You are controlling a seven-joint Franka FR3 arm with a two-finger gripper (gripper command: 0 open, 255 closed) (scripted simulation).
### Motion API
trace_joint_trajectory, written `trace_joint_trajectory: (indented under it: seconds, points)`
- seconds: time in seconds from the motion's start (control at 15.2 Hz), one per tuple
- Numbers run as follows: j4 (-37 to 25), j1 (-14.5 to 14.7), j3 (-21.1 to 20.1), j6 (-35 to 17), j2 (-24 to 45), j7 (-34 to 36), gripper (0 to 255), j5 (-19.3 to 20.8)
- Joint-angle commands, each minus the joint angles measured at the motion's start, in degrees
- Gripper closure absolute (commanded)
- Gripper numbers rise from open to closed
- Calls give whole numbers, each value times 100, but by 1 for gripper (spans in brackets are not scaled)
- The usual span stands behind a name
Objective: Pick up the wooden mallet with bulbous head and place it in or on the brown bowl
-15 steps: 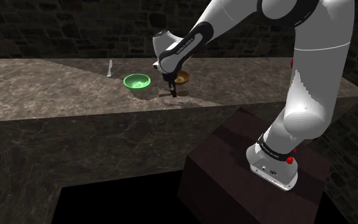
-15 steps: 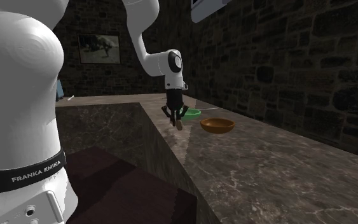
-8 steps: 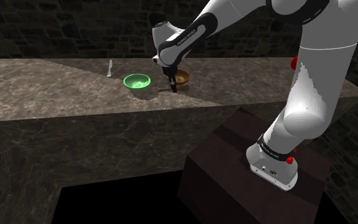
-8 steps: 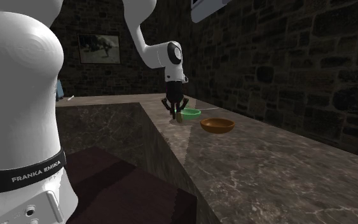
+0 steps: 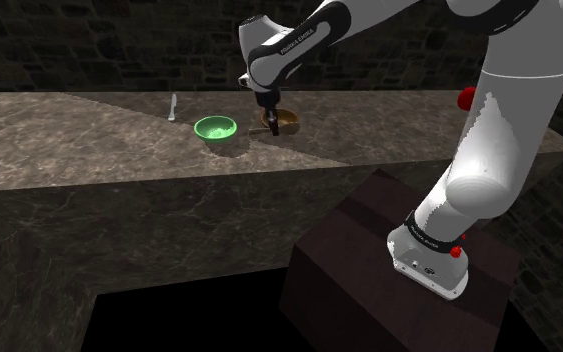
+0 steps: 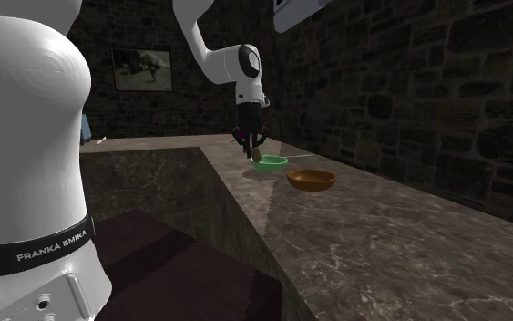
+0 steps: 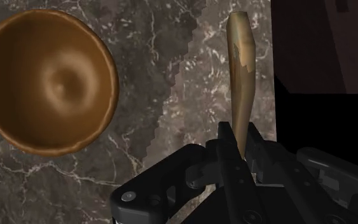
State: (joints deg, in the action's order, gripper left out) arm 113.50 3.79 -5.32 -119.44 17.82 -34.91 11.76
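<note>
My gripper (image 7: 241, 145) is clamped on the wooden mallet (image 7: 240, 76): the black fingers pinch one end of the shaft, and the rest sticks out past the fingertips. The shaft is tan, smooth and slightly curved, widening toward a blunt far end with paler chipped-looking patches. I can't pick out the bulbous head. In the second exterior view the gripper (image 6: 255, 139) hangs from the white wrist with the mallet (image 6: 258, 151) below it, clear of the counter (image 6: 382, 237). Beside the mallet and not touching it is the brown bowl (image 7: 47, 83), round and shallow, with a glossy inside and a darker rim. In the shoulder view the gripper (image 5: 266, 118) is in front of that bowl (image 5: 288, 122). To that view's left is a green bowl (image 5: 216, 128), also round, with a lighter rim. Further left lies a small white utensil (image 5: 173, 106), too small to name. The counter is a grey-brown marbled slab with pale veins and a sharp square edge. My stand (image 5: 369, 250) is a dark boxy block below it. Rough stone-block walls stand behind, one with a framed picture (image 6: 142, 69).
</note>
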Motion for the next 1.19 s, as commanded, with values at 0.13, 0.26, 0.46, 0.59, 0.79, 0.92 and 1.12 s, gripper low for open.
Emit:
trace_joint_trajectory:
  seconds: [0.13,0.26,0.46,0.59,0.79,0.92,1.12]
  points:
    - [-194,-71,42,174,1,-149,255,-9]
    - [-514,-194,128,243,219,-362,255,15]
    - [-1053,-376,244,372,577,-677,255,38]
    - [-1455,-495,312,478,839,-884,255,43]
    - [-2135,-671,401,673,1271,-1191,255,40]
    - [-2650,-787,453,833,1592,-1394,255,31]
    - [-3349,-929,509,1016,2066,-1632,255,17]
